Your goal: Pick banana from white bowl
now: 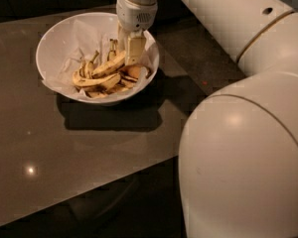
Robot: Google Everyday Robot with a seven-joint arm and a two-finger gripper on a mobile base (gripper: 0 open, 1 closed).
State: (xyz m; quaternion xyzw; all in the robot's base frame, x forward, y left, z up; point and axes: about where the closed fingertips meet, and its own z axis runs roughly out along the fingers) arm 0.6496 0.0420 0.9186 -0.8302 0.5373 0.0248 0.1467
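Note:
The white bowl (54, 41) stands on the dark table, lined with crumpled white paper. The banana (108, 66), long and yellow with brown speckles, lies tilted across the pile in the bowl's right half. My gripper (127, 53) reaches down into the bowl from above. Its fingers (136, 51) are closed around the banana's upper right end. Shorter bananas and peel pieces (92, 81) lie beneath it, and a small orange chunk (134, 72) sits just under the gripper.
The dark glossy table (89, 148) runs to a front edge at the lower left. My large white arm (243, 133) fills the right side of the view and casts a shadow beside the bowl.

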